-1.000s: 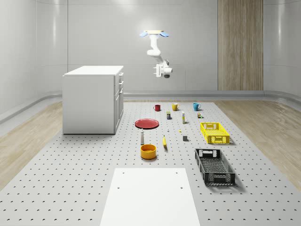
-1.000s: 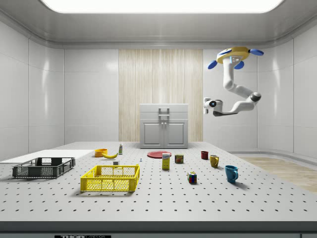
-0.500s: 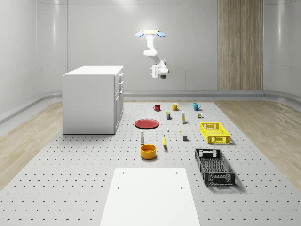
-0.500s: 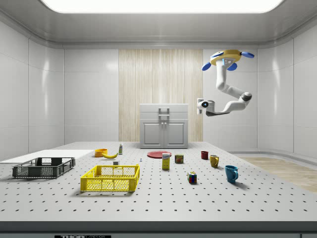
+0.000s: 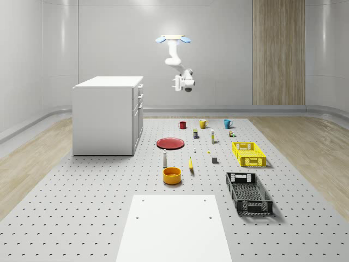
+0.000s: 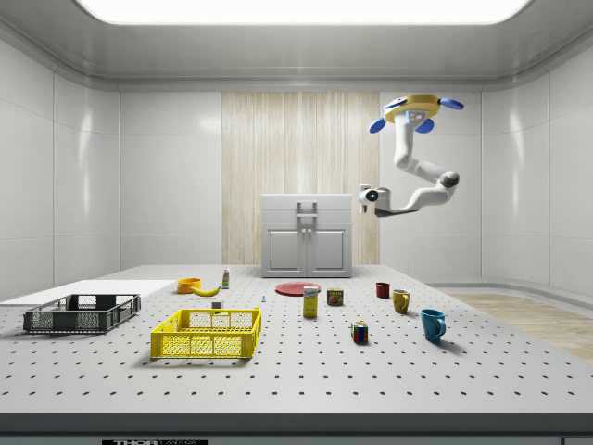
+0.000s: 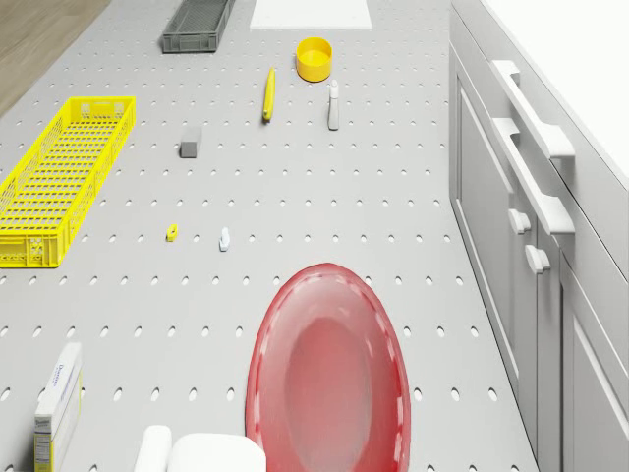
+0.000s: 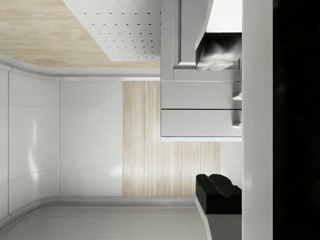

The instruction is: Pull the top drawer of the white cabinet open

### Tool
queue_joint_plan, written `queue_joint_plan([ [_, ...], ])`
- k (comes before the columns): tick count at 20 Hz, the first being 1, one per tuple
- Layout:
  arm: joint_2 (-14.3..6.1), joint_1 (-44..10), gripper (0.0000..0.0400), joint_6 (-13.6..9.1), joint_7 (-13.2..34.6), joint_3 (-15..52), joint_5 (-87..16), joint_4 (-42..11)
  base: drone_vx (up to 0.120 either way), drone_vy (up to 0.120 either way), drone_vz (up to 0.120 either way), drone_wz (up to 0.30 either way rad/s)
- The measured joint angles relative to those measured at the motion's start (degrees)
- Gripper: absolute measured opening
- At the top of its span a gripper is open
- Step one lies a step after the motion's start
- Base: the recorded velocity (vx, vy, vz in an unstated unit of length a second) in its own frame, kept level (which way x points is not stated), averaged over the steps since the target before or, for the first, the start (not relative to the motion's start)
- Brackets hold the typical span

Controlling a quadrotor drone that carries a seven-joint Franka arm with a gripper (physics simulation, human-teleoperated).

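End effector [image 6: 364, 196] hangs in mid-air beside the white cabinet [image 6: 307, 235], level with its top drawer [image 6: 307, 209] but apart from it; whether it is released or clenched, I cannot tell. From above, the drone [image 5: 173, 39] hovers over the desk [image 5: 82, 218] beyond the red plate [image 5: 170, 143]; the drone view adds the drawer handles.

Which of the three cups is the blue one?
The blue cup stands at the end of the row, farthest from the cabinet, past the yellow and red cups.
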Motion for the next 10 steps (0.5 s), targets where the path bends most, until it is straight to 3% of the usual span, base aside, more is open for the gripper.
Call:
queue_joint_plan([
  [2,-0.32,0.30,0.0305,0.29,0.21,-0.10,-0.26,-0.04,0.120,-0.100,0.000,0.000],
  [10,-1.53,1.42,0.0305,1.33,1.02,-0.46,-1.22,-0.20,0.120,0.000,0.000,0.000],
])
